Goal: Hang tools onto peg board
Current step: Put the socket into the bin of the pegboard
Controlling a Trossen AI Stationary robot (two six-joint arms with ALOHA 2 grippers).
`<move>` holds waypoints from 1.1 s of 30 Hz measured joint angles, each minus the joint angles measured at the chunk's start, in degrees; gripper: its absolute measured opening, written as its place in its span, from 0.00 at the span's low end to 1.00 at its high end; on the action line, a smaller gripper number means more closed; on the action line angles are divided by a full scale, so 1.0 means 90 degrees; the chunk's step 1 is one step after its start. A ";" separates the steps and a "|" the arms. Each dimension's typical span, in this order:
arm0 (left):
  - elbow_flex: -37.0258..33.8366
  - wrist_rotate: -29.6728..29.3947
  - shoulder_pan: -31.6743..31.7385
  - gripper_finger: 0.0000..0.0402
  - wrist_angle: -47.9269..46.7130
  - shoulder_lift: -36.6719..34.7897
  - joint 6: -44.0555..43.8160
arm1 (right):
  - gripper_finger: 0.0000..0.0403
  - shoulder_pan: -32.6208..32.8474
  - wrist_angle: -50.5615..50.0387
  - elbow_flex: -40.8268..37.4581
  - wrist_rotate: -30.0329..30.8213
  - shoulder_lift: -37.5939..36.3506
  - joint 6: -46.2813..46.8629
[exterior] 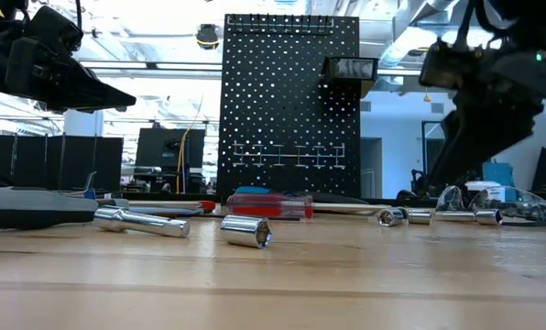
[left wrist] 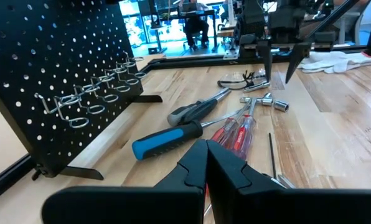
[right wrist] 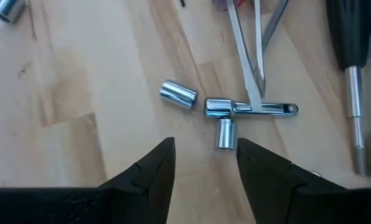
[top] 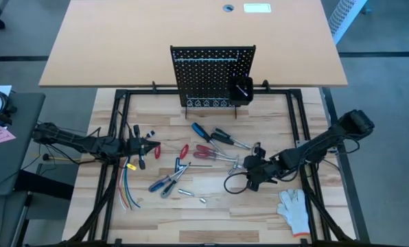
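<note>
The black peg board (top: 211,75) stands upright at the table's far edge, with a small black bin (top: 241,89) on its upper right. Screwdrivers with blue (left wrist: 167,142), black (left wrist: 192,112) and red (left wrist: 235,134) handles lie on the table in front of it. My left gripper (left wrist: 207,152) is shut and empty, level above the table's left part (top: 153,147). My right gripper (right wrist: 204,149) is open and points down over a small silver socket (right wrist: 226,134), beside a silver ratchet bar (right wrist: 254,109) and another socket (right wrist: 178,94). It touches nothing.
A white glove (top: 295,209) lies at the near right. A bundle of coloured wires (top: 127,189) lies at the near left, and a black cable loop (top: 235,182) by my right gripper. More sockets (exterior: 246,230) and a bar (exterior: 140,221) lie near the front edge.
</note>
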 joint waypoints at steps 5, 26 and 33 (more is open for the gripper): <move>0.0000 0.0000 0.0000 0.00 0.0000 0.0000 -0.0001 | 0.44 -0.0145 0.1074 -0.0549 -0.0001 0.0000 -0.0326; 0.0000 -0.0002 0.0000 0.00 0.0000 0.0000 0.0000 | 0.44 -0.1302 0.1491 -0.0782 -0.1424 0.0299 -0.1446; 0.0000 -0.0002 0.0000 0.00 0.0002 0.0000 0.0000 | 0.41 -0.1292 0.1779 -0.0758 -0.1403 0.0752 -0.1380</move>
